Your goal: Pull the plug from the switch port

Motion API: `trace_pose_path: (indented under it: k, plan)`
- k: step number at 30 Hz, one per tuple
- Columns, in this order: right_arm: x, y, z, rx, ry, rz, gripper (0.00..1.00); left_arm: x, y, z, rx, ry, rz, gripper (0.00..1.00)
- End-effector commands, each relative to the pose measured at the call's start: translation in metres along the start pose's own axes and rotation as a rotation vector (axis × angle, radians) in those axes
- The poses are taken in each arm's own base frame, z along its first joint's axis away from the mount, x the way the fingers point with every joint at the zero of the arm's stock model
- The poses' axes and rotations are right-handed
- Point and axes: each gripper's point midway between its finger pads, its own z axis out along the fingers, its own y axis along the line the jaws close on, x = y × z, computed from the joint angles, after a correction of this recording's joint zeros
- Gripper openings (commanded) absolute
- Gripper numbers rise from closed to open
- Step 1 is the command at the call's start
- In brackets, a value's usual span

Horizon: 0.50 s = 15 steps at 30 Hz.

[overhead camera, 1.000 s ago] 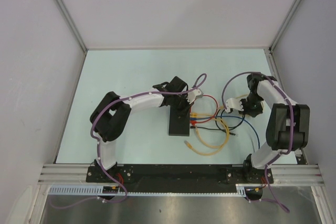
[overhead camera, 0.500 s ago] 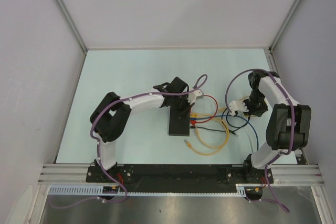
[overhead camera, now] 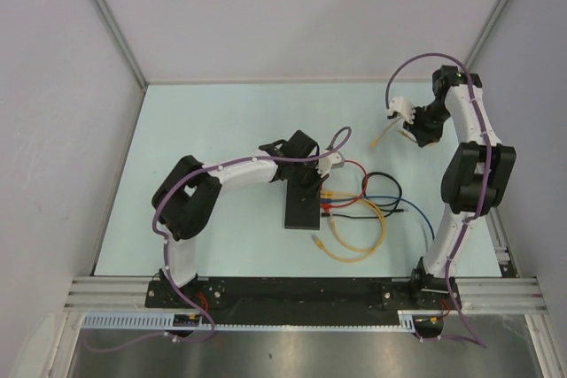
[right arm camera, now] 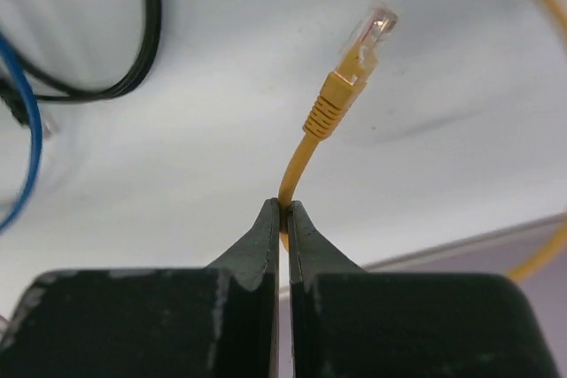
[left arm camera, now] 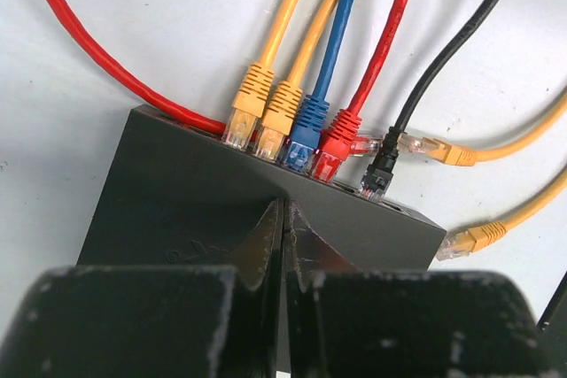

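Table: pale tabletop (overhead camera: 221, 130) inside a walled booth.
Plug: yellow plug (right arm camera: 356, 64) hangs unplugged, upper right, well apart from the ports.
Switch: switch (overhead camera: 301, 205) lies at frame centre.
Right gripper (right arm camera: 283, 210): clamped on yellow cable (right arm camera: 297, 161) just below the plug.
Left gripper (left arm camera: 283, 214): closed, empty, tips on the switch, likely steadying it.

I assess this as a robotics laboratory test cell. Plain grey partition panels (overhead camera: 301, 15) on aluminium posts (overhead camera: 106, 19) enclose three sides, one panel close beyond the right pincer (overhead camera: 396, 121), which pinches a yellow patch cable (right arm camera: 330, 105). Around the left pincer (overhead camera: 308, 190) spreads a pale bench top (overhead camera: 221, 121). On the near side of both pincers I note an aluminium extrusion rail (overhead camera: 106, 291), a black mounting plate (overhead camera: 292, 289) and a slotted cable duct (overhead camera: 266, 322).
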Motion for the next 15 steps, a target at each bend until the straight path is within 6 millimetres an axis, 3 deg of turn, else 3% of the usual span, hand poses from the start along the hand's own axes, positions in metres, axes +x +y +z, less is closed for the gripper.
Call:
trace_pose_path:
  k: [1,3,7,8,9,13,14,15]
  plan:
    - [0.003,0.045,0.018,-0.221,-0.083,0.314,0.00,0.027,-0.006,0.003,0.005,0.089,0.000,0.04]
    - [0.013,0.047,0.028,-0.197,-0.038,0.243,0.00,0.029,-0.006,0.002,0.003,0.091,0.000,0.04]
    - [0.025,0.030,0.049,-0.084,0.017,0.289,0.02,0.030,-0.006,0.002,0.004,0.094,0.004,0.04]
    - [0.026,0.026,0.054,-0.061,0.011,0.341,0.20,0.030,-0.007,0.003,0.007,0.095,0.005,0.04]
    - [0.025,0.025,0.058,-0.057,0.001,0.364,0.31,0.028,-0.007,0.003,0.007,0.093,0.007,0.04]
    - [0.007,0.021,0.053,-0.034,-0.098,0.459,0.57,0.028,-0.007,0.002,0.000,0.095,0.010,0.04]
    - [-0.005,0.014,0.048,-0.016,-0.163,0.477,0.89,0.029,-0.007,0.002,-0.001,0.098,0.009,0.04]
    - [-0.019,0.007,0.026,0.041,-0.227,0.529,0.99,0.030,-0.007,0.001,-0.002,0.102,0.009,0.04]
